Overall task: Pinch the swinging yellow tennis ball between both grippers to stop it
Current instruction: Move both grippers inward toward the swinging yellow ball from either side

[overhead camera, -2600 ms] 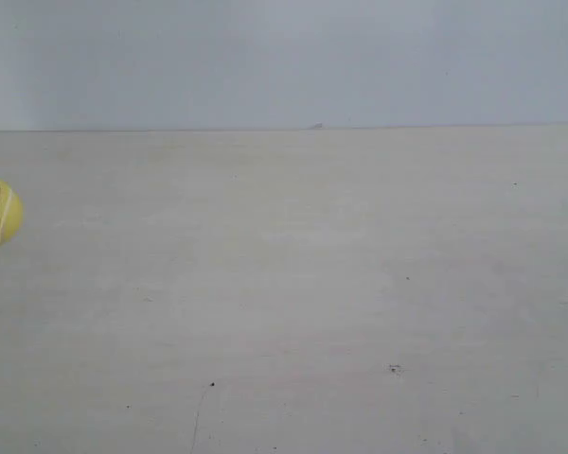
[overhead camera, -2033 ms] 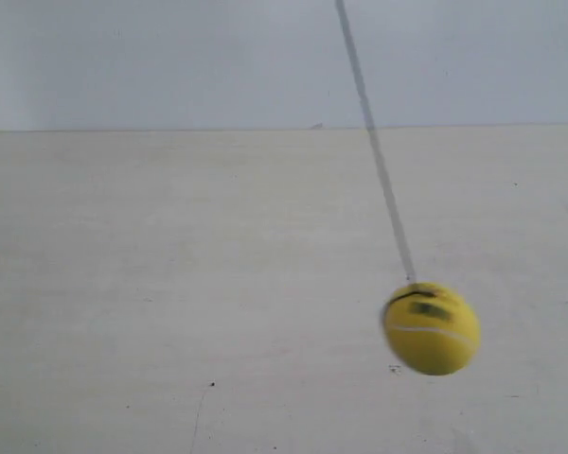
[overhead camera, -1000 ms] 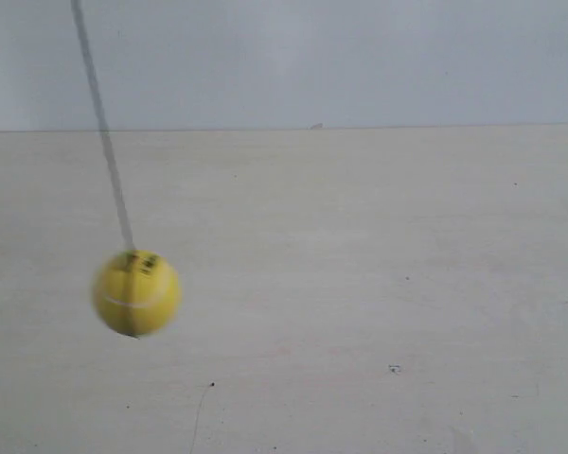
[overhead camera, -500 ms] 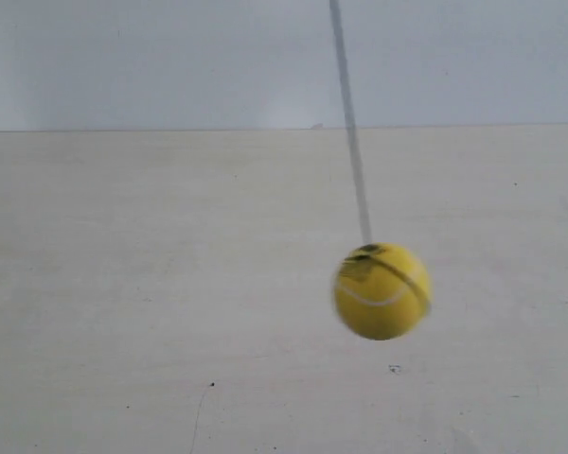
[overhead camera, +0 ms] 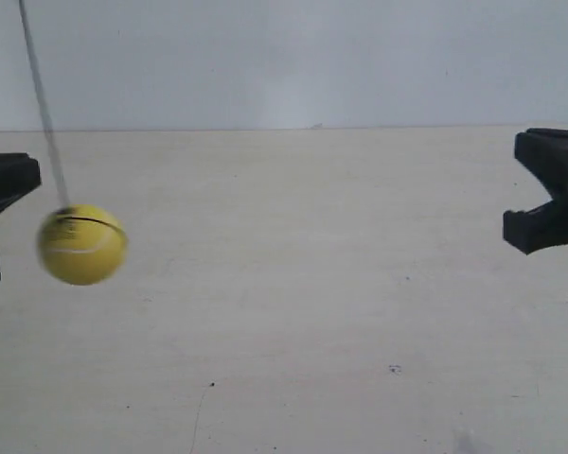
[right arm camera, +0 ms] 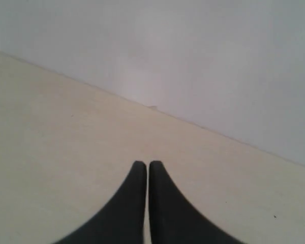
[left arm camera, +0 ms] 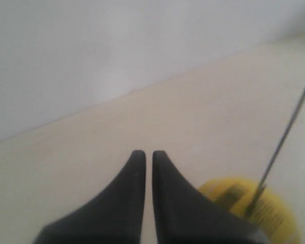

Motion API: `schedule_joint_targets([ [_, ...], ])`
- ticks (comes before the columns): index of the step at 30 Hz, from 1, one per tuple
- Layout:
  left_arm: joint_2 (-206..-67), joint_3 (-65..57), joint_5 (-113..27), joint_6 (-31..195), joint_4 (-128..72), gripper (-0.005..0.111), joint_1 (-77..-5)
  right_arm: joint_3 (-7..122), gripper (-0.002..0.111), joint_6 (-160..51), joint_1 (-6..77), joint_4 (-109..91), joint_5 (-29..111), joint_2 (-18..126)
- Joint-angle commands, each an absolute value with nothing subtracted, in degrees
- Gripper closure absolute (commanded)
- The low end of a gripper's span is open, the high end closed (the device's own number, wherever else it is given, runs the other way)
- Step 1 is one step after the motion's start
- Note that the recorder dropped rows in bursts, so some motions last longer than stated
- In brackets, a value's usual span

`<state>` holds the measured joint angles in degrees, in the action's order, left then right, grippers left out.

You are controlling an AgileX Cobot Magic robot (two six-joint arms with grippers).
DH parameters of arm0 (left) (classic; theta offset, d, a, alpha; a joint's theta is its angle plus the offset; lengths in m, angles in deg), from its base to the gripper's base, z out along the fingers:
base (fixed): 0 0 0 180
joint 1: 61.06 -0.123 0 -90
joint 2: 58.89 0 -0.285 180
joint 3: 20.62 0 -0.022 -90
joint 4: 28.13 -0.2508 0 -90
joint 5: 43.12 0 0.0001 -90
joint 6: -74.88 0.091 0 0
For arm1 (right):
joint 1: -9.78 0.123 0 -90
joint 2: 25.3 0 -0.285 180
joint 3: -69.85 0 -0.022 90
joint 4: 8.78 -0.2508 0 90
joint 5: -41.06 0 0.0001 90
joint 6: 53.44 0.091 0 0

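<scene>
Your yellow tennis ball [overhead camera: 82,245] hangs on its black string [overhead camera: 42,104] just beside the left gripper [left arm camera: 144,152]. The right gripper [right arm camera: 144,163] sits well apart from the left gripper, so the ball can be squeezed between them, I think. Both pairs of jaws are pressed nearly together, holding nothing. The ball's black print [left arm camera: 269,213] is too blurry to read.

- Tennis ball [overhead camera: 81,245]: yellow, white seam, black band.
- String [overhead camera: 40,95]: dark grey.
- Left gripper [left arm camera: 144,155], right gripper [right arm camera: 144,165]: plain black.
- Table [overhead camera: 293,312]: pale beige; wall [overhead camera: 284,57]: grey-white.
</scene>
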<state>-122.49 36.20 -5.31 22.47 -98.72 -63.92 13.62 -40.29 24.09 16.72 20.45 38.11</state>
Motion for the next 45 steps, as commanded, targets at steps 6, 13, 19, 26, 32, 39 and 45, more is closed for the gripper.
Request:
schedule_joint_targets([
  [6, -129.3, 33.0, 5.6, 19.6, -112.4, 0.102, -63.8, 14.0, 0.108, -26.8, 25.2, 47.7, 10.4, 39.2],
  [13, -134.8, 31.5, 11.6, 19.2, -117.1, 0.102, -63.8, 14.0, 0.108, -23.4, 25.2, 50.8, 10.1, 39.2],
  [19, -138.9, 31.5, 12.2, 19.6, -117.9, 0.102, -63.8, 13.8, 0.108, -20.4, 25.2, 54.3, 7.3, 39.2],
  [26, -140.4, 31.4, 12.7, 20.9, -117.5, 0.102, -63.8, 13.8, 0.108, -20.1, 25.2, 56.1, 3.6, 43.2],
  [32, -140.4, 31.4, 14.0, 22.1, -116.1, 0.102, -63.8, 13.9, 0.108, -25.1, 25.2, 53.1, -0.9, 49.7],
  [39, -140.5, 31.4, 16.6, 23.2, -115.8, 0.102, -63.8, 13.9, 0.108, -24.5, 25.2, 53.0, -2.1, 50.5],
  [45, -141.7, 31.4, 17.0, 23.2, -115.8, 0.102, -63.8, 13.9, 0.108, -21.6, 25.2, 56.3, -5.1, 50.5],
])
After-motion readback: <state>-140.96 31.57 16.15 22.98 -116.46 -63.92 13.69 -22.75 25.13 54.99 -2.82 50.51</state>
